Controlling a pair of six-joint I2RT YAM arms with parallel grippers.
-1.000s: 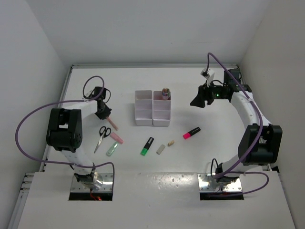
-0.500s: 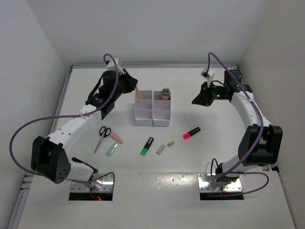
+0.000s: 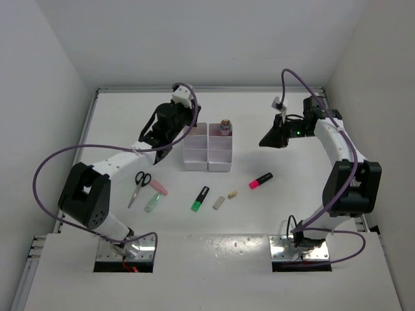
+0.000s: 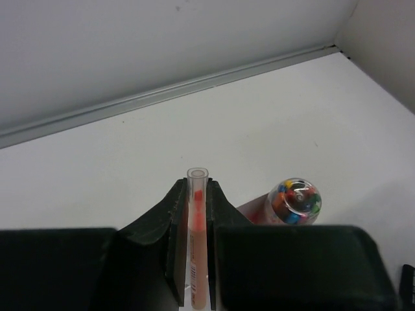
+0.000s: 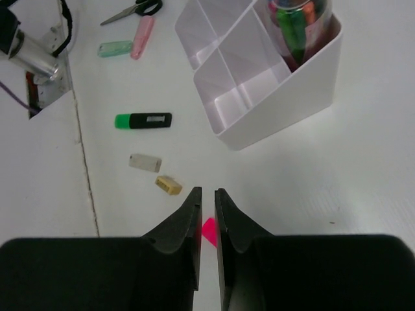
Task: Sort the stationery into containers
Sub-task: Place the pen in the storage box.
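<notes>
One pen [image 4: 197, 259], pink and slim, stands upright in my left gripper [image 4: 196, 192], with the jaws clamped across its barrel below the open top end. I judge it light, stiff and smooth-walled. It should be easy to carry, but it may slide or swing if pinched near an end. The present hold across the barrel suits it, and a moderate squeeze should do, since thin plastic may crack. It hangs at the far-left corner of the organiser [image 3: 207, 148] and is not yet released.

My right gripper [image 5: 207, 196] hovers to the right of the organiser, apart from it. Its jaws are all but together, with nothing between them.

Findings by view:
- **Left wrist:** shows the grip itself and a clear tube [image 4: 295, 197] of coloured bits just right of the pen. The cells below are hidden, so I cannot tell which one the pen's foot is over.
- **Top:** shows the tube in the far-right cell. On the table [image 3: 130, 116] lie the scissors [image 3: 139, 186], a second pink pen [image 3: 159, 188], a green pen [image 3: 152, 203], a green highlighter [image 3: 200, 198], a grey eraser [image 3: 218, 203], a beige eraser [image 3: 232, 194] and a pink highlighter [image 3: 260, 180]. The held pen barely shows here.
- **Right wrist:** looks into several cells with nothing in them, which no other view shows.
</notes>
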